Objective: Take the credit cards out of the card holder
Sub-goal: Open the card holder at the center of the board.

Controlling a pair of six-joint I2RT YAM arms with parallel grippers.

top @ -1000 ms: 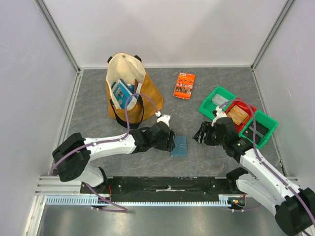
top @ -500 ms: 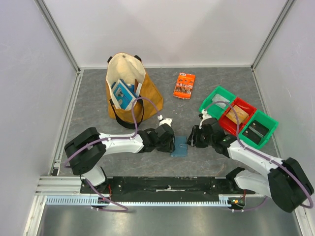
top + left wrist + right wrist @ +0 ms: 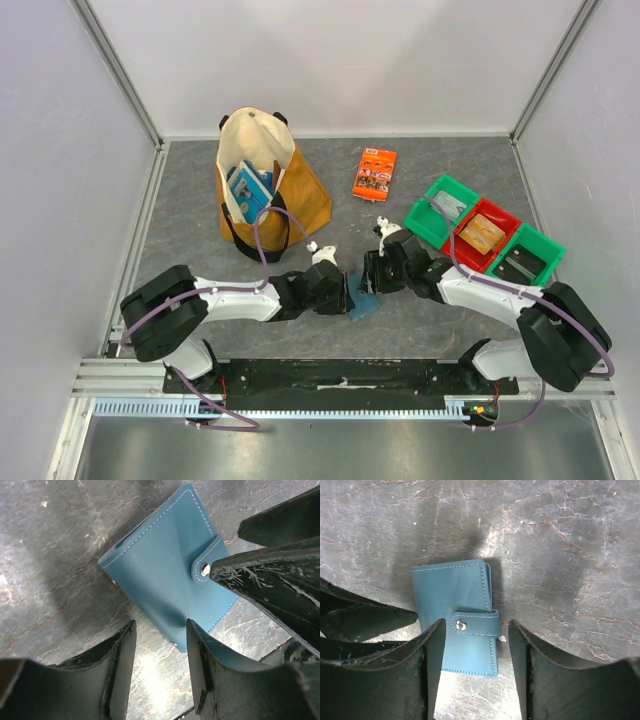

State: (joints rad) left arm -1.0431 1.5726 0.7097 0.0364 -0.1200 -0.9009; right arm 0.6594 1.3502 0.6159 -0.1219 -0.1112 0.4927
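The card holder is a flat blue wallet lying closed on the grey table, its tab snapped shut. It also shows in the left wrist view and the right wrist view. No credit cards show; they are hidden or out of view. My left gripper is open at the wallet's left edge, one finger over its near corner. My right gripper is open, low over the wallet's far side, with the tab between its fingers. The two grippers' fingertips nearly meet over the wallet.
A tan tote bag with boxes inside stands at the back left. An orange printed packet lies at the back. Green and red bins with flat items stand to the right. Walls enclose the table on three sides.
My right arm has swung left from beside the bins to over the wallet. My left gripper has stayed at the wallet's left edge, shifting slightly. The wallet has turned a little on the table.
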